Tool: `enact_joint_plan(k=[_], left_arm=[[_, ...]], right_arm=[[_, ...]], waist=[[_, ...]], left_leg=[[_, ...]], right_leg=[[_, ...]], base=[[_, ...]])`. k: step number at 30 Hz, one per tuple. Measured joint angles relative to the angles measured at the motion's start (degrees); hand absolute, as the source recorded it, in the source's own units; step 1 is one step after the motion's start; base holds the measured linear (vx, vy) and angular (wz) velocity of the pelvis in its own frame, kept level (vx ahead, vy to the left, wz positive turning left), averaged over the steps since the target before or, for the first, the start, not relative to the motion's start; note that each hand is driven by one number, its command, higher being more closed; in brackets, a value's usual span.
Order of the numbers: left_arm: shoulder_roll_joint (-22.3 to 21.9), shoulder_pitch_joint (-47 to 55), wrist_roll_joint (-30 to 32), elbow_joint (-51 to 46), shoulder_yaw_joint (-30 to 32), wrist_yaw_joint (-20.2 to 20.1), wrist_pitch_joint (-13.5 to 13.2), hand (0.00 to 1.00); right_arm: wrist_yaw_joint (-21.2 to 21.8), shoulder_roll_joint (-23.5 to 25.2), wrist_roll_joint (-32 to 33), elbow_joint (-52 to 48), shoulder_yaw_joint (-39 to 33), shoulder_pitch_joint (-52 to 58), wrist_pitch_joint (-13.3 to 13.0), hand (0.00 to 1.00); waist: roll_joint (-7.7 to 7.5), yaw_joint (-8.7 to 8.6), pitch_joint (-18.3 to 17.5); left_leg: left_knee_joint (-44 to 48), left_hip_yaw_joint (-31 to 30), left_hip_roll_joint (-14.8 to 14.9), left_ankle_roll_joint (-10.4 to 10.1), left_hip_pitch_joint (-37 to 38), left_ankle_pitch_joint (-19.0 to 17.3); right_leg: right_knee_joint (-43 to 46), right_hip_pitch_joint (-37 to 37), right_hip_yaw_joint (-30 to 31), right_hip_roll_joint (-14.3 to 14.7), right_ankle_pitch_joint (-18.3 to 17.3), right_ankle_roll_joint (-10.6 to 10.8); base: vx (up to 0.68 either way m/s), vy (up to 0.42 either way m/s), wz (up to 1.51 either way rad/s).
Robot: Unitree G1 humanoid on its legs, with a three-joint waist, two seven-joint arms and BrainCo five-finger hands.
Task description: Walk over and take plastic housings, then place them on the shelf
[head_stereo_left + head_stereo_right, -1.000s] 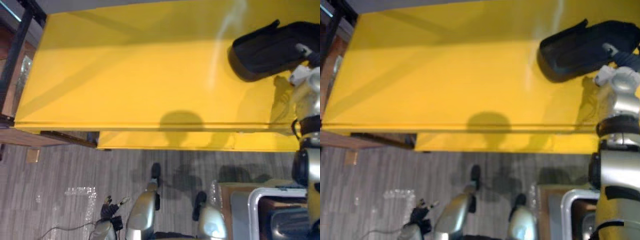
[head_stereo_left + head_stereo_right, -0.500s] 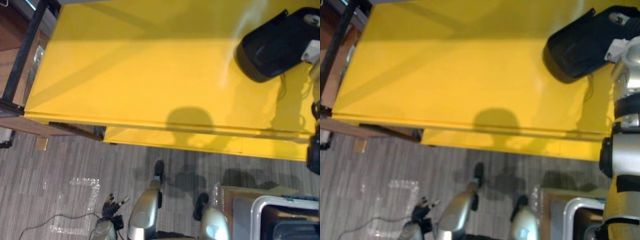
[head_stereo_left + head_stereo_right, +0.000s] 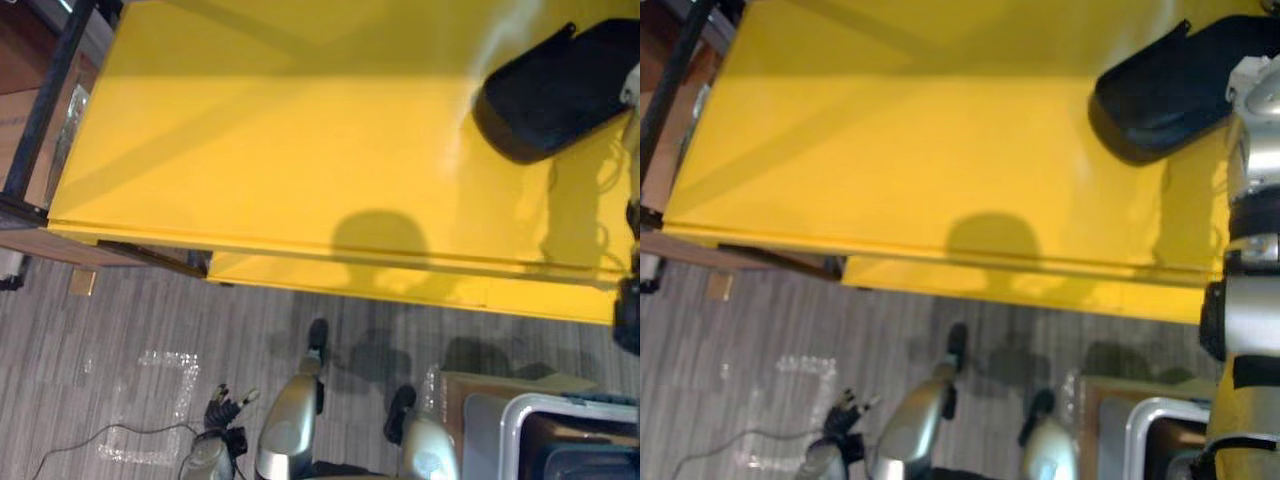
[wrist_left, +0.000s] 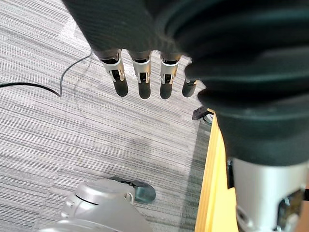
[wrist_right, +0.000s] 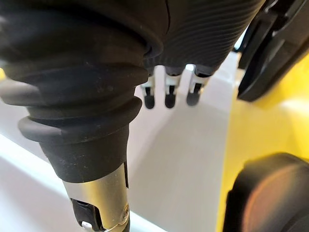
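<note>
– Edges of the yellow shelf (image 3: 300, 150): how do they run?
– Its front edge crosses the whole head view, with a lower yellow lip just beneath it. At the shelf's left end a black frame post (image 3: 45, 110) stands against its side.
– Room on top?
– Bare yellow from the left end to past the middle. The black plastic housing (image 3: 560, 85) lies on the shelf's far right part, well back from the front edge.
– Right hand?
– The right hand (image 5: 166, 92) hangs over the shelf just beside the housing, fingers straight and slack, gripping nothing. Whether a fingertip touches the housing, I cannot tell.
– Left hand?
– The left hand (image 4: 140, 77) is down in front of the shelf, over the grey striped floor (image 3: 130, 330). Its fingers are straight, spread a little, and empty.
– And the floor before the shelf?
– Pale tape marks (image 3: 150, 405) lie in front of the shelf's left half. A grey bin (image 3: 560, 398) with a light rim sits in front of its right end, on something brown.
</note>
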Motion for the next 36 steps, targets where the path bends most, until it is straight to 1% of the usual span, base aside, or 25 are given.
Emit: enact_joint_plan(k=[2,3,4,7,10,14,18,21,22,24,26,31,36], left_arm=[[-0.15,-0.2,-0.01,0.04,-0.06,0.04,0.04,0.0],[-0.16,-0.25,-0.03,0.05,-0.08,0.05,0.04,0.0],[-0.16,-0.28,-0.03,0.08,-0.08,0.07,-0.01,0.0],[-0.29,-0.4,-0.03,0.59,-0.08,0.23,-0.03,0.0],[-0.3,-0.85,-0.02,0.77,-0.04,0.31,-0.04,0.0],[-0.32,-1.47,-0.02,0.85,-0.02,0.34,0.02,0.0],[-0.32,-1.84,-0.01,0.88,0.11,0.37,0.02,0.0],[-0.37,-1.95,-0.01,0.91,0.09,0.37,0.02,0.0],[-0.37,-1.95,-0.01,0.94,0.1,0.37,0.0,0.0],[-0.41,-1.96,-0.01,0.94,0.09,0.36,0.0,0.0],[-0.4,-1.96,-0.02,0.97,0.09,0.37,0.03,0.0],[-0.43,-2.09,-0.02,1.78,0.05,0.36,0.3,0.0],[-0.51,-2.52,-0.03,3.05,0.04,0.36,0.33,0.0]], right_arm=[[-0.72,3.11,1.84,-1.07,-1.56,2.39,0.91,0.0],[-0.8,4.31,2.42,-1.11,-2.32,3.38,1.26,0.0],[-0.81,5.7,2.47,-1.12,-3.32,4.67,2.05,0.0],[-0.6,8.37,2.78,-1.12,-3.43,5.96,3.24,0.0],[-0.15,9.34,4.52,-1.15,-3.44,6.11,3.24,0.0],[0.39,10.92,4.96,-1.27,-3.43,6.9,3.07,0.0],[0.4,11.11,5.06,-1.47,-3.52,7.38,2.12,0.0],[0.04,11.69,5.88,-1.29,-4.27,7.43,0.48,0.0],[-0.2,11.72,6.54,-1.18,-4.33,7.43,-0.06,1.0],[-0.45,11.76,7.28,-0.96,-4.35,7.5,-0.89,1.0],[-0.54,11.75,7.42,-0.96,-4.58,7.64,-1.14,1.0],[-0.3,11.84,10.15,-0.96,-5.51,8.01,-0.72,1.0],[0.27,12.11,10.89,-0.98,-5.47,8.34,-0.85,1.0]], waist=[[-0.01,-0.95,0.0],[-0.01,-1.13,0.0],[-0.01,-1.25,0.0],[-0.02,-1.23,0.01],[-0.06,-1.19,0.03],[-0.11,-0.96,0.02],[-0.92,-0.93,0.27],[-1.14,-0.97,0.4],[-1.15,-0.97,0.41],[-1.15,-0.97,0.41],[-1.15,-0.98,0.4],[-1.38,-1.73,0.31],[-1.43,-2.1,0.29]], left_leg=[[0.0,0.46,0.08,0.01,0.17,0.0],[0.0,0.57,0.12,0.02,0.3,-0.01],[-0.01,0.8,0.15,0.07,0.44,-0.05],[-0.01,1.93,0.33,0.2,0.79,-0.16],[-0.02,1.96,0.4,0.27,0.82,-0.22],[-0.02,1.96,0.25,0.33,0.71,-0.3],[-0.02,1.92,0.11,0.4,0.46,-0.28],[-0.01,1.87,0.09,0.4,0.39,-0.28],[-0.02,1.85,0.08,0.4,0.38,-0.28],[-0.02,1.82,0.08,0.39,0.36,-0.27],[-0.02,1.79,0.06,0.4,0.36,-0.27],[-0.01,1.81,0.06,0.39,0.54,-0.26],[-0.01,1.86,0.09,0.39,0.73,-0.27]], right_leg=[[-0.4,0.05,0.5,0.03,0.45,0.1],[-0.61,0.07,0.74,0.04,0.61,0.12],[-0.72,0.07,1.06,0.04,0.75,0.2],[-0.94,-0.05,1.96,0.09,1.14,0.24],[-1.33,0.05,2.0,0.17,1.46,0.34],[-1.55,0.05,1.98,0.06,1.64,0.54],[-1.57,-0.01,1.96,-0.06,1.71,0.64],[-1.53,-0.04,1.91,-0.08,1.7,0.64],[-1.47,-0.04,1.89,-0.08,1.7,0.64],[-1.38,-0.04,1.85,-0.07,1.7,0.64],[-1.29,-0.04,1.84,-0.09,1.69,0.65],[-0.61,-0.07,1.89,-0.13,1.58,0.61],[-0.46,-0.04,1.96,-0.14,1.52,0.55]], base=[[0.01,-0.009,-0.17],[-0.01,0.003,-0.14],[-0.01,0.003,-0.14],[-0.01,0.002,-0.14],[0.0,0.0,-0.03],[0.0,0.0,0.0],[0.0,0.0,0.0],[0.0,0.0,0.0],[0.0,0.0,0.0],[0.0,0.0,0.0],[0.0,0.0,0.0],[0.0,0.0,0.0],[0.0,0.0,0.0]])
